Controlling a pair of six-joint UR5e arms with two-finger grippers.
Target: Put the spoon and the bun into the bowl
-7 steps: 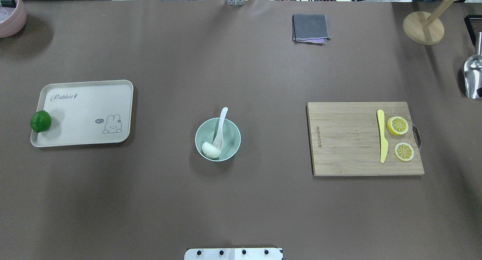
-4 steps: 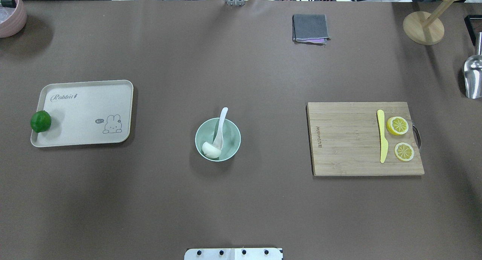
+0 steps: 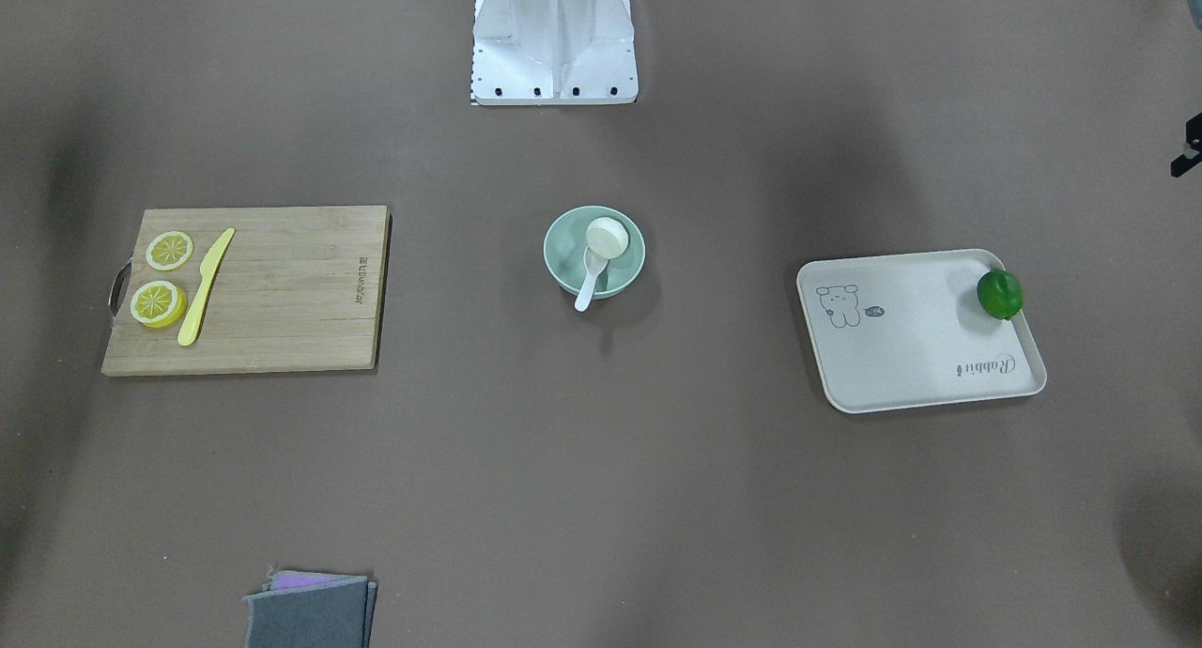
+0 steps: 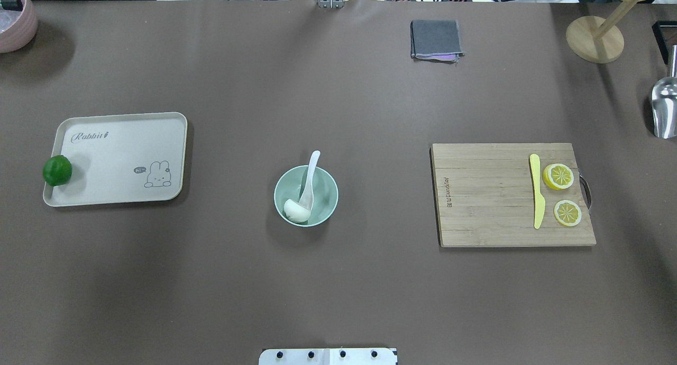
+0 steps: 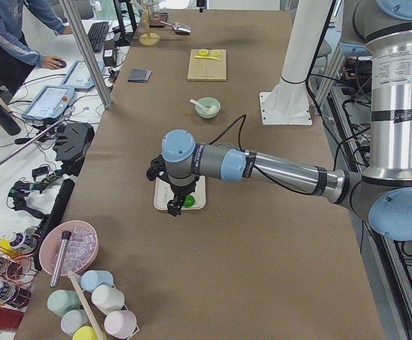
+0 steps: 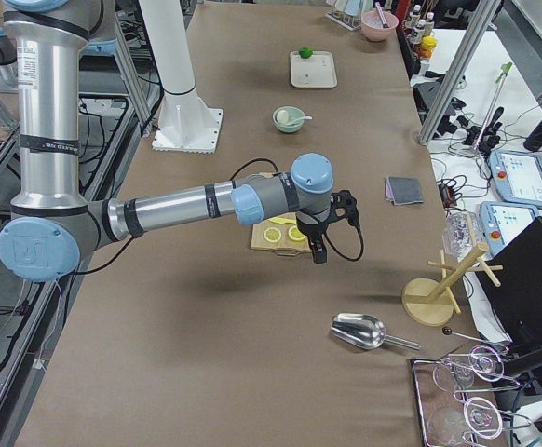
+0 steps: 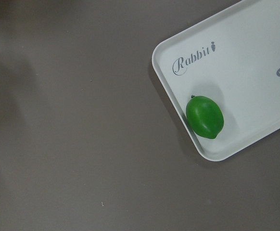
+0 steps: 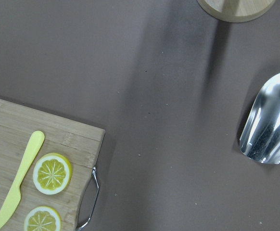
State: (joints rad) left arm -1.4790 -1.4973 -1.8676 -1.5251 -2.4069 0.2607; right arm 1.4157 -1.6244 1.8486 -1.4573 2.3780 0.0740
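Spoon (image 4: 309, 177) and bun (image 4: 296, 210) sit in bowl (image 4: 329, 193), I judge it done, only parking remains; left gripper (image 5: 173, 207) and right gripper (image 6: 318, 252) are empty, though I can't tell if they're open or closed.

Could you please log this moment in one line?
spoon, bun: in bowl | left gripper, right gripper: away, empty, open or closed unclear | task: looks done

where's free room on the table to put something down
Bare table lies between the tray and the bowl, between the bowl and the board, and all along the robot's side. The tray is bare except for the lime. The board's right end is crowded with knife and lemon slices.
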